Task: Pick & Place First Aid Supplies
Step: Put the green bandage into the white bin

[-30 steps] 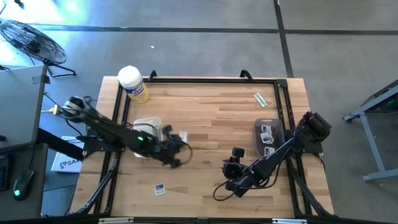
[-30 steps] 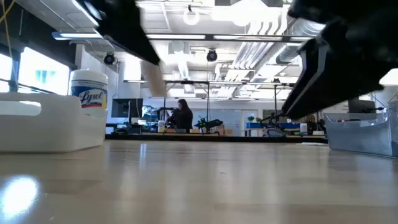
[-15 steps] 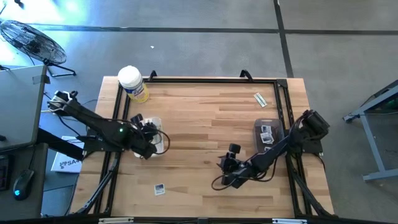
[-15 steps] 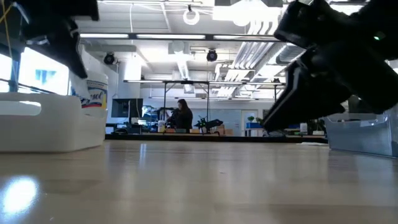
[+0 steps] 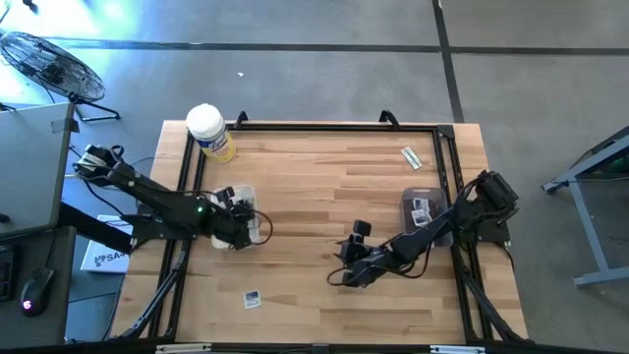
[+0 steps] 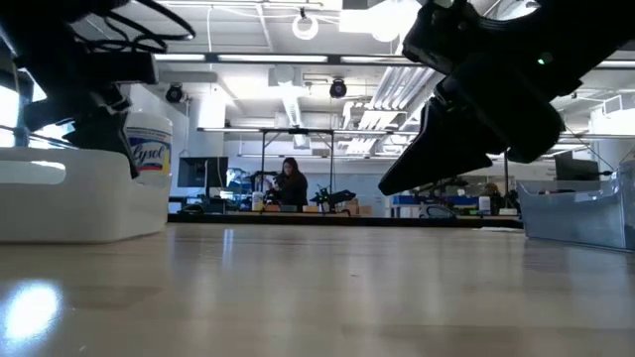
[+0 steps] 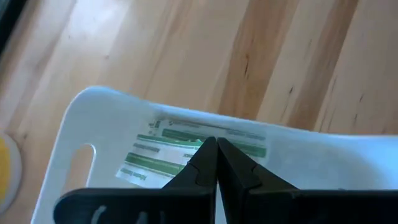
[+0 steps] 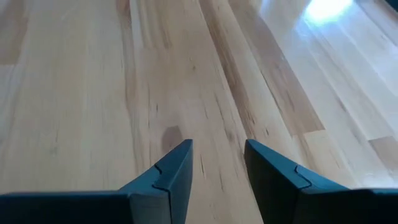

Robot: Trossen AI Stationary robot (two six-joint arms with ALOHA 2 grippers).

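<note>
My left gripper [image 5: 246,224] [image 7: 215,144] is shut over the white tray [image 5: 224,195] [image 7: 81,124] at the table's left. A pale green-printed strip [image 7: 186,132] lies right at its tips. A second strip [image 7: 149,163] lies flat on the tray floor. My right gripper [image 5: 339,277] [image 8: 217,163] hangs open over bare wood near the table's middle, nothing between its fingers. One white square packet [image 5: 253,299] lies flat near the front edge, and a loose strip [image 5: 411,156] lies flat at the far right. My left gripper's shut fingertips [image 7: 205,155] meet the upper strip at its long edge [image 7: 200,140], about mid-length. They come slanting down from the table's left and lie across the strip. Whether the strip hangs clear or lies on the tray floor, I cannot tell.
A yellow canister with a white lid [image 5: 209,132] [image 6: 149,149] stands at the far left corner. A clear bin [image 5: 425,211] [image 6: 585,213] with white packets in it sits at the right. A black frame rail [image 5: 324,125] runs round the table. Bare wood lies between the arms.
My left gripper has drawn back from the table's middle toward the left edge, sunk over the white tray and tipped further down, staying shut. My right gripper has gone toward the table's left edge, staying open.
</note>
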